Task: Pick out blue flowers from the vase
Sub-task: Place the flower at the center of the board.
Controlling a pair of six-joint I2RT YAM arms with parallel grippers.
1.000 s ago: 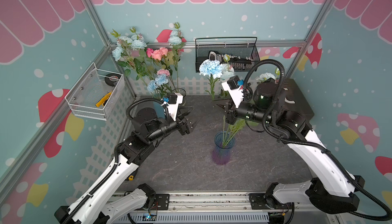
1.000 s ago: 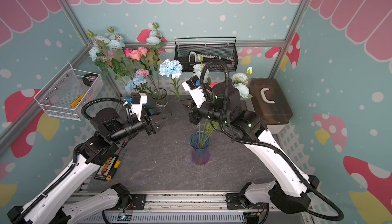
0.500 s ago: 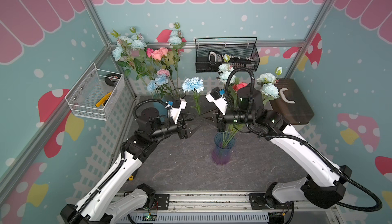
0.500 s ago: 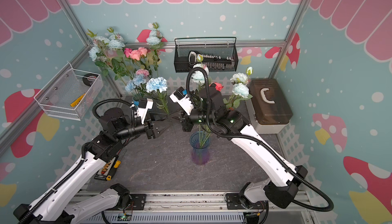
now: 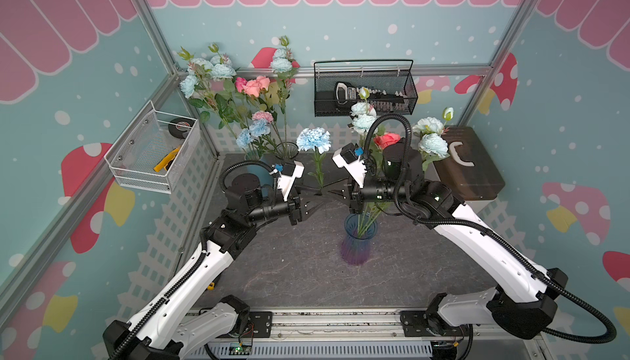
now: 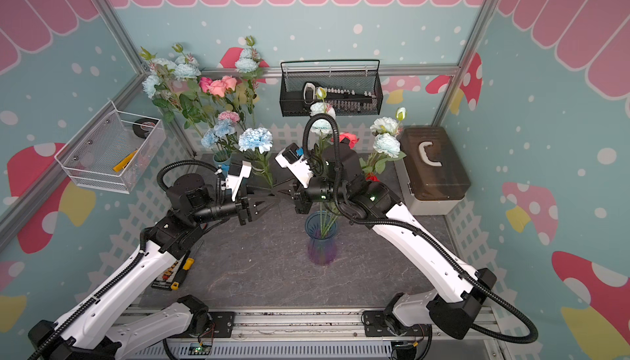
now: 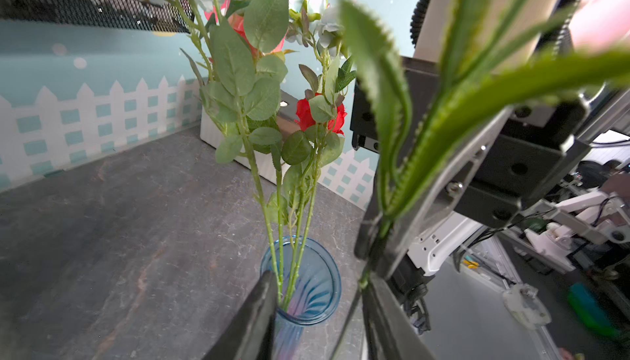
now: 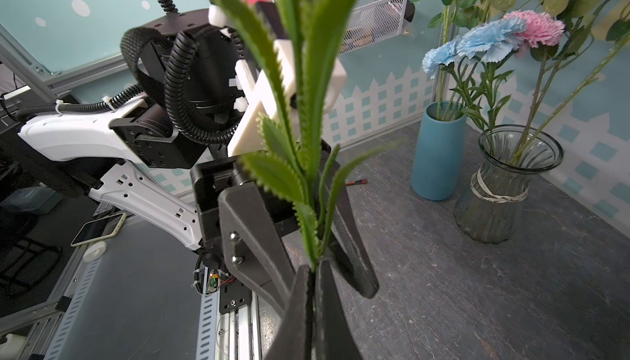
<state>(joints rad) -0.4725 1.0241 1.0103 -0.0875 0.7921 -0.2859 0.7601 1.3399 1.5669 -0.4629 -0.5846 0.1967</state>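
A blue carnation [image 5: 313, 140] [image 6: 255, 139], one of the blue flowers, stands upright in the air left of the vase [image 5: 356, 242] [image 6: 320, 239]. My right gripper [image 5: 329, 193] [image 8: 315, 268] is shut on its green stem [image 8: 306, 137] just below the leaves. My left gripper [image 5: 318, 197] [image 7: 320, 280] is open, one finger on each side of that stem; the stem [image 7: 364, 273] lies against one finger. The blue-purple glass vase [image 7: 306, 286] holds pale-blue blooms [image 5: 431, 137] and a red rose [image 5: 387, 140].
A teal vase [image 8: 438, 150] and a clear glass vase [image 8: 504, 191] with blue and pink flowers stand at the back left. A black wire basket [image 5: 364, 89] hangs on the back wall. A white wire basket [image 5: 153, 150] hangs left. A brown box [image 5: 467, 167] sits back right.
My right gripper has carried the blue carnation leftwards, away from the vase. My left gripper has come up to the stem and its jaws have narrowed around it.
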